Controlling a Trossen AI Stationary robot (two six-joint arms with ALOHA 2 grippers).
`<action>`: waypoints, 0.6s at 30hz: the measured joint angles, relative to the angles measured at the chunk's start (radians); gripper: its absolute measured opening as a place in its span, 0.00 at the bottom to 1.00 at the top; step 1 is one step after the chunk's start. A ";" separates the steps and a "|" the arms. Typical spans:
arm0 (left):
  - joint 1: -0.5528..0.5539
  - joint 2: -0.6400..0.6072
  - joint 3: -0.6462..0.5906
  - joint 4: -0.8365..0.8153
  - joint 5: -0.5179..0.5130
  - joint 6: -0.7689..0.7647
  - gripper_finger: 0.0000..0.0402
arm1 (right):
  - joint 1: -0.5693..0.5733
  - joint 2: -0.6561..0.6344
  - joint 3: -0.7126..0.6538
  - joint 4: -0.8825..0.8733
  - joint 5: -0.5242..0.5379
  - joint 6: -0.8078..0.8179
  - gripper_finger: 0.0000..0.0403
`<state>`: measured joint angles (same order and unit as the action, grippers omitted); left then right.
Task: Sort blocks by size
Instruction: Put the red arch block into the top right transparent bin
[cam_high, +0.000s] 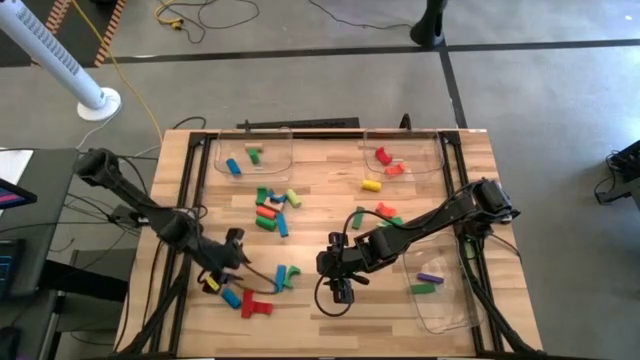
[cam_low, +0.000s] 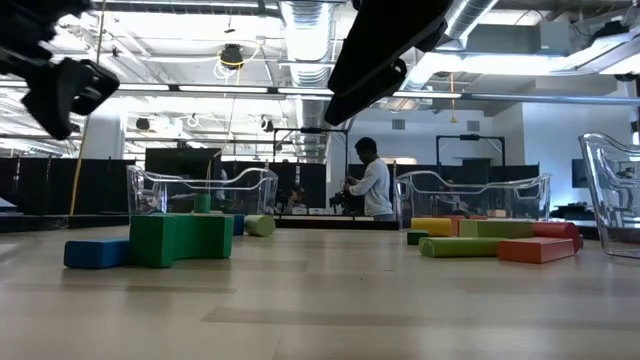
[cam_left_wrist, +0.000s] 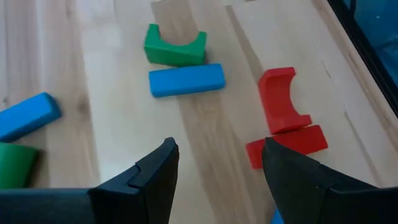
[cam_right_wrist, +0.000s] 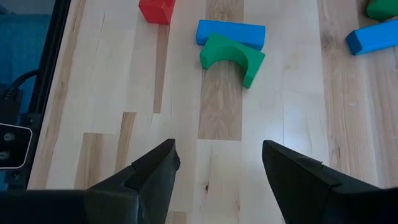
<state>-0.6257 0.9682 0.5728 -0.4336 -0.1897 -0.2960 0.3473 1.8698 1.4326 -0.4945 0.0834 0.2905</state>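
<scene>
Coloured wooden blocks lie in groups on the table. A green arch (cam_high: 281, 272) and a blue bar (cam_high: 292, 277) lie side by side between my grippers. Red pieces (cam_high: 256, 306) and a blue piece (cam_high: 232, 297) lie at the near left. My left gripper (cam_high: 236, 254) is open and empty above the table, just behind these; its wrist view shows the green arch (cam_left_wrist: 175, 46), the blue bar (cam_left_wrist: 186, 79) and a red arch (cam_left_wrist: 283, 102). My right gripper (cam_high: 341, 290) is open and empty, to the right of the green arch (cam_right_wrist: 231, 57).
A middle group of blocks (cam_high: 270, 205) and a right group (cam_high: 385, 212) lie on the wood. Clear trays stand at the far left (cam_high: 283, 160), far right (cam_high: 430, 165) and near right (cam_high: 445, 310), each holding a few blocks. A person (cam_low: 372, 182) stands in the room beyond.
</scene>
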 joint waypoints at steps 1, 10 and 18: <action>-0.022 0.014 0.000 0.014 -0.015 -0.011 0.55 | 0.000 0.000 0.000 0.000 0.000 0.000 0.66; -0.175 0.184 0.000 0.196 -0.079 -0.108 0.55 | 0.000 0.000 0.000 -0.003 0.000 0.000 0.66; -0.258 0.344 0.033 0.227 -0.145 -0.249 0.55 | 0.000 0.000 0.000 -0.010 0.000 -0.011 0.66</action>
<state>-0.8838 1.3118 0.6055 -0.2068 -0.3343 -0.5451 0.3473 1.8698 1.4326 -0.5040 0.0830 0.2792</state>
